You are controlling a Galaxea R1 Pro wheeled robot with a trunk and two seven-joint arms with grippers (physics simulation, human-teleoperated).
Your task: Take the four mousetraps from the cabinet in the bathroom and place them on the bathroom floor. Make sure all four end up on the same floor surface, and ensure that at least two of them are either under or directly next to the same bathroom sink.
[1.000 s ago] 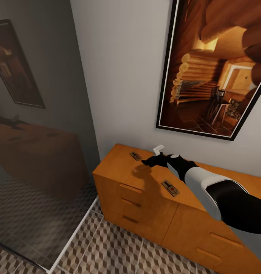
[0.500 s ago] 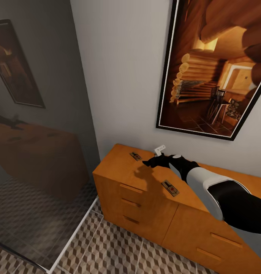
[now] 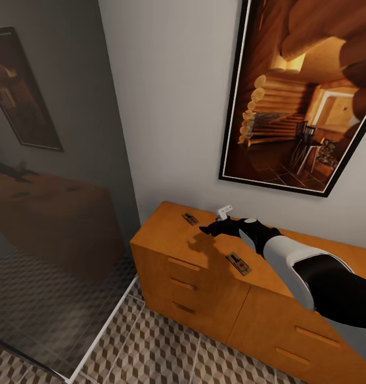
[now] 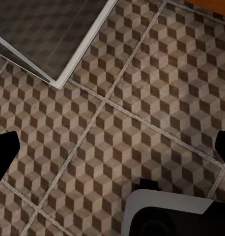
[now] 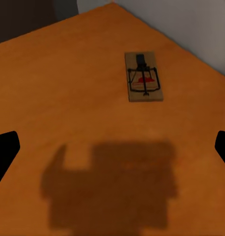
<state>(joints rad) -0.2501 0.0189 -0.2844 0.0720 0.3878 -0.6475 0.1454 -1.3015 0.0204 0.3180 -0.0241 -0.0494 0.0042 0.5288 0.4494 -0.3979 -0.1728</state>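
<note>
Two mousetraps lie on the flat top of the orange-brown cabinet (image 3: 167, 234): one mousetrap (image 3: 190, 218) near its far left corner, a second mousetrap (image 3: 238, 263) near the front edge. My right gripper (image 3: 208, 230) hovers open above the top between them, with nothing between its fingers. In the right wrist view the far mousetrap (image 5: 143, 77) lies ahead of the right gripper (image 5: 112, 150), whose shadow falls on the wood. A small pale piece (image 3: 224, 211) is part of my right hand. My left gripper (image 4: 112, 147) hangs open over the cube-patterned bathroom floor (image 4: 142, 88).
A dark glass panel (image 3: 49, 186) with a white bottom rail (image 4: 83, 49) stands left of the cabinet. A large framed picture (image 3: 305, 90) hangs on the wall above it. The robot's own base (image 4: 171, 214) shows under the left gripper. Patterned floor (image 3: 167, 352) runs along the drawer fronts.
The right arm has drawn back slightly to the right over the cabinet top. The small pale piece of the right hand now looks a little tilted. The mousetraps have not moved.
</note>
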